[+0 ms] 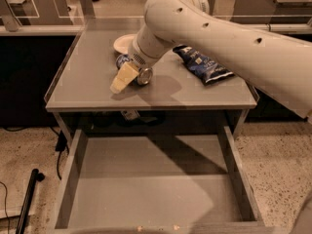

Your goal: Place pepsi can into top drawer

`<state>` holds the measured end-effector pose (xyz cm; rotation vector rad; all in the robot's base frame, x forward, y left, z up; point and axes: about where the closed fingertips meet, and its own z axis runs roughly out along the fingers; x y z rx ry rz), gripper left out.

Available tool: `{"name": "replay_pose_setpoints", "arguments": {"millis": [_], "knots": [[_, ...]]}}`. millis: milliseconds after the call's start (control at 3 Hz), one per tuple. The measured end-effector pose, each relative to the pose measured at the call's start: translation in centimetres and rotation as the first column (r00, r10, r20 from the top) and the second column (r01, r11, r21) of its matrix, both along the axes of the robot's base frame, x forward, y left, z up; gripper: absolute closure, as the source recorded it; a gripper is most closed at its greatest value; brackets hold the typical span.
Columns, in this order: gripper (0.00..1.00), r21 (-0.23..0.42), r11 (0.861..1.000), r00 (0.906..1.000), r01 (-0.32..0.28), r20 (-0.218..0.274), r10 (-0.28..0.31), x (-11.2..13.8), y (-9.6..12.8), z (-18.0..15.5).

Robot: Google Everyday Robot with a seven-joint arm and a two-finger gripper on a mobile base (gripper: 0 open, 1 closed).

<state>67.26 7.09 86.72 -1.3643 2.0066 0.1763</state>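
On table (pixel 83 84): gripper (pixel 125 78) at pepsi can (pixel 143 75) (drawer (pixel 151 184) below).

Dim, warm light from above: the gripper (pixel 127 78), low over the middle of the tabletop (pixel 83 77), and its arm (pixel 219 38) cast soft shadows there and into the top drawer (pixel 122 194).
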Motion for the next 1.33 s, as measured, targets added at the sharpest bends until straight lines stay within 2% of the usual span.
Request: {"name": "replay_pose_setpoints", "arguments": {"millis": [667, 1000, 1333], "knots": [[0.0, -0.007, 1.0, 0.9979, 0.028, -0.058, -0.029, 1.0, -0.5, -2.6], [0.19, -0.008, 1.0, 0.9979, 0.029, -0.058, -0.029, 1.1, -0.5, -2.7], [0.42, -0.008, 1.0, 0.9979, 0.029, -0.058, -0.029, 1.1, -0.5, -2.7]]}}
